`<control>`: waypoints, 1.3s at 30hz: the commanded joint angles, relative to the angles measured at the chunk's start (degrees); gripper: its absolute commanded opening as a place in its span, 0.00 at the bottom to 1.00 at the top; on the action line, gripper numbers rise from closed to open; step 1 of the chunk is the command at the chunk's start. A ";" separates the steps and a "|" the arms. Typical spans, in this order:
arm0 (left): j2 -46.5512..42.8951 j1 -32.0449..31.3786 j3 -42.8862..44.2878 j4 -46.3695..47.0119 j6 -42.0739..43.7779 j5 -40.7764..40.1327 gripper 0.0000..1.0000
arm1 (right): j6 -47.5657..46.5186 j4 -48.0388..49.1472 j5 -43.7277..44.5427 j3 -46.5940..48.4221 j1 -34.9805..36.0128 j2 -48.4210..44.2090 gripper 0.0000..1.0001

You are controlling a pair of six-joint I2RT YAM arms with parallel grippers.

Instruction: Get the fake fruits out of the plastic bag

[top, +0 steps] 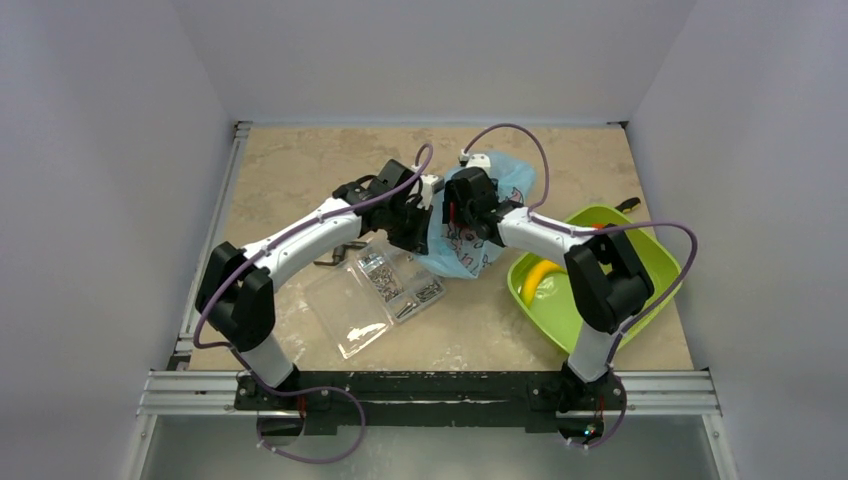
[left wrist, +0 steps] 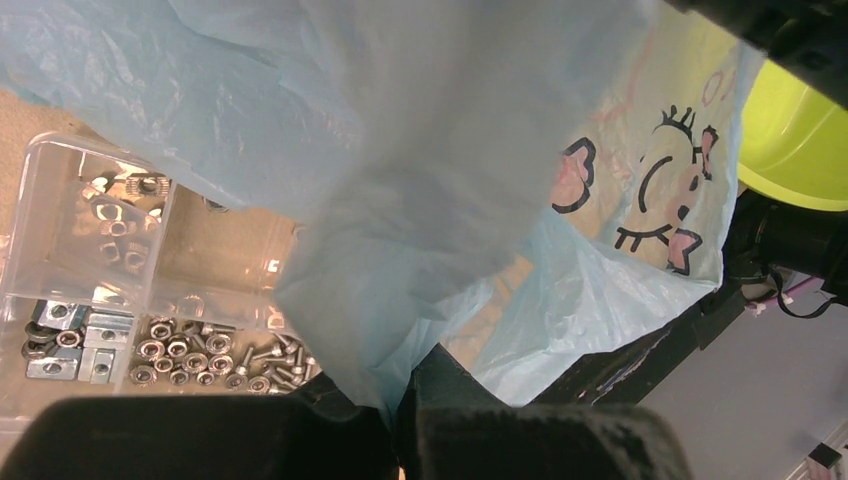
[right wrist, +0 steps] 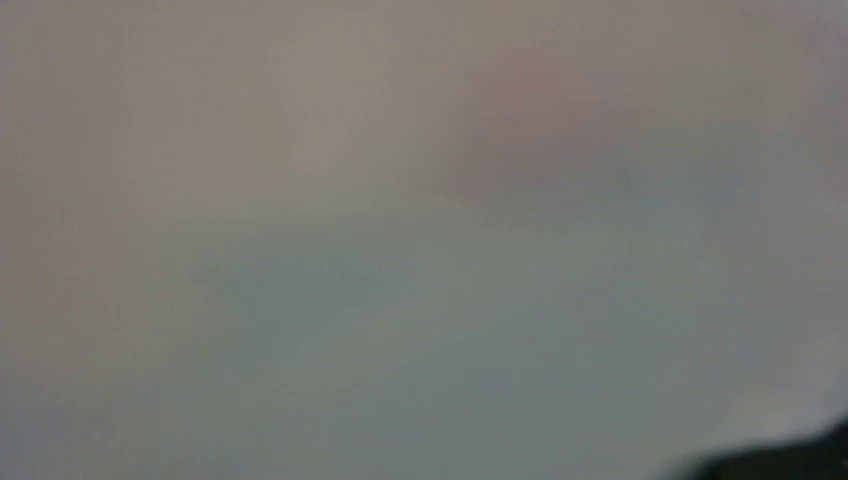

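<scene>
Left claw (left wrist: 405, 410) pinches plastic bag (left wrist: 420, 150), right claw (top: 462, 212) opening, its wrist view a blur; thin film may tear or slip if yanked.

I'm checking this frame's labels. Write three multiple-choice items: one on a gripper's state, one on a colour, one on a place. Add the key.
1. The left gripper is: A. shut on the plastic bag; B. open; C. shut on a spoon.
2. The plastic bag's film is: A. black; B. red; C. light blue.
3. The banana lies: A. inside the plastic bag; B. in the lime-green tray; C. on the floor.
Key: 1 A, the film is clamped in it; 2 C, it shows pale blue in the left wrist view; 3 B, the yellow curve rests on the tray's green bottom.
</scene>
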 commanded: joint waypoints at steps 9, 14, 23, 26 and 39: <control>1.85 0.33 2.51 1.69 -1.90 4.66 0.00 | -3.47 3.03 7.80 5.88 -0.26 7.00 0.92; 2.12 0.35 2.41 1.61 -1.85 4.77 0.00 | -2.98 4.98 7.21 6.56 -0.51 9.72 0.90; 2.93 0.33 2.65 1.48 -1.85 4.69 0.00 | -2.35 5.94 5.32 2.63 -0.47 4.24 0.30; 2.87 0.35 2.67 1.39 -1.68 4.25 0.00 | -1.48 5.21 3.92 0.51 -0.43 0.68 0.19; 2.94 0.30 2.75 1.13 -1.50 3.40 0.00 | 3.88 -1.98 -9.22 -6.74 -0.39 -14.65 0.02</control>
